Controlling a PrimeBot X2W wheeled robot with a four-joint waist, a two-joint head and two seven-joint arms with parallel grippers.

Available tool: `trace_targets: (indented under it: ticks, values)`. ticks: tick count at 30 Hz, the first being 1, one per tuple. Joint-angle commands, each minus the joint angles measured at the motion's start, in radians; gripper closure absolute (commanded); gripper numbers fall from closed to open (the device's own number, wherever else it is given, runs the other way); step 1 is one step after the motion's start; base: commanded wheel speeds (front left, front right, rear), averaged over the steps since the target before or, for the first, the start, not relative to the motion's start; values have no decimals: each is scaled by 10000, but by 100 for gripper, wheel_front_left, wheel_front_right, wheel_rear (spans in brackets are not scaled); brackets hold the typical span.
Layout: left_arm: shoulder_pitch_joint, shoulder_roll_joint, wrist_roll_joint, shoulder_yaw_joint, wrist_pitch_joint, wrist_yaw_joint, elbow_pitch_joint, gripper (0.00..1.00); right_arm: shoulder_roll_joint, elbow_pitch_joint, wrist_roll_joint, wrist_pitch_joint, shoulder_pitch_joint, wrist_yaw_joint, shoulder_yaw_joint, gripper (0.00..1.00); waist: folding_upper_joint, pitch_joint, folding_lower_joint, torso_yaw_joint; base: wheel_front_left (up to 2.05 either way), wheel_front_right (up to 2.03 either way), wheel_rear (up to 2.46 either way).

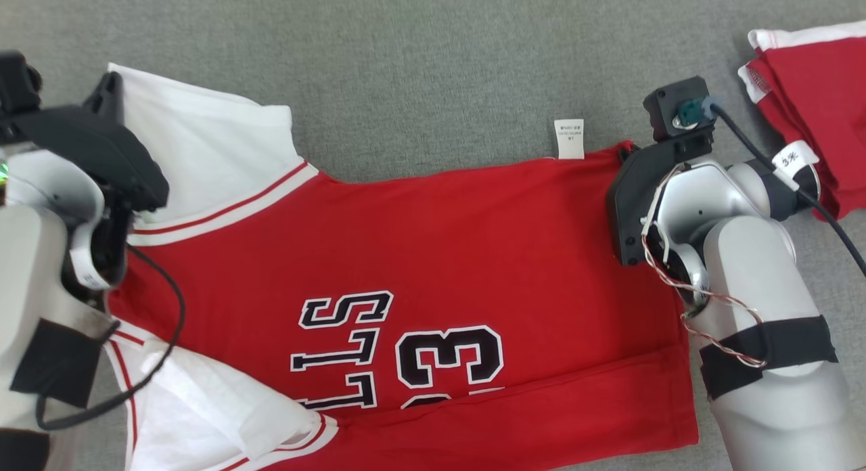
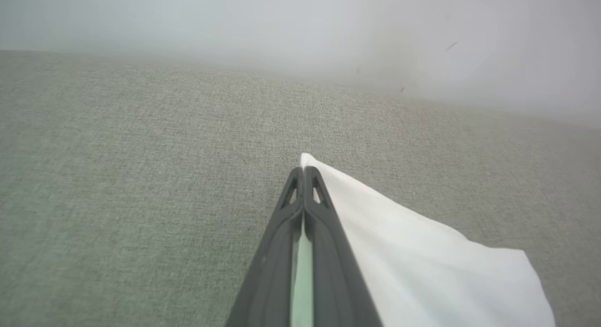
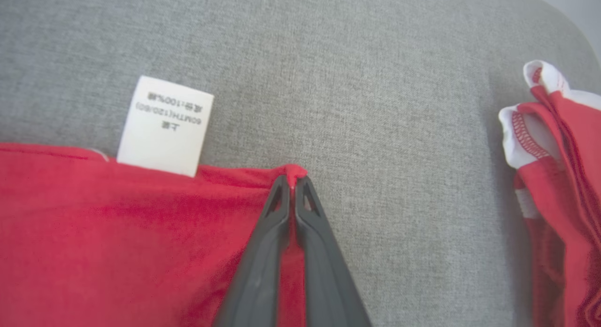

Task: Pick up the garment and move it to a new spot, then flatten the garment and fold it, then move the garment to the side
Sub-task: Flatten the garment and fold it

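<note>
The garment (image 1: 433, 254) is a red jersey with white sleeves and black lettering, its near side folded over the front, on the grey cloth surface. A white care label (image 1: 568, 138) sticks out of its far edge. My right gripper (image 3: 293, 182) is shut on the red far corner of the hem (image 3: 292, 171), just right of the care label (image 3: 164, 125). My left gripper (image 2: 304, 173) is shut on the tip of the white sleeve (image 2: 422, 261). In the head view both sets of fingertips are partly hidden under the wrists, the left wrist (image 1: 88, 146) over the white sleeve and the right wrist (image 1: 670, 180) at the hem corner.
A second red and white garment (image 1: 812, 105) lies bunched at the far right, close to my right arm; the right wrist view has it (image 3: 558, 176) near the right edge. Grey cloth surface (image 1: 433, 58) stretches beyond the jersey's far edge.
</note>
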Motion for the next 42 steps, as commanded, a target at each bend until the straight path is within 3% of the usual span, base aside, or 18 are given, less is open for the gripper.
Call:
trace_targets:
  ticks: [1,8,17,29,42]
  values:
    - [209,-34,-64,18,-220,-94,-3,100,-94,62,-96,-133,229,25,-3,100,-1,-191,-1,70,0,0,0]
    - [1238,-497,-95,-40,-1788,-455,-271,100,-575,119,209,-1279,847,25,282,100,-1,-1149,-1,553,0,0,0]
    - [3192,-1117,-539,45,-2932,-535,-1726,100,-1208,-728,644,-2036,2471,25,213,100,-1,-1994,-1,1225,0,0,0]
    - [6669,-1474,-1444,382,-3472,-62,-4165,100,-2131,-1363,993,-1226,3881,23,648,100,-1,-2510,-1,1551,0,0,0]
    - [8674,-1818,-2080,463,-3695,111,-4989,100,-3186,-2276,1676,92,4902,23,846,100,-1,-3094,-1,1711,0,0,0]
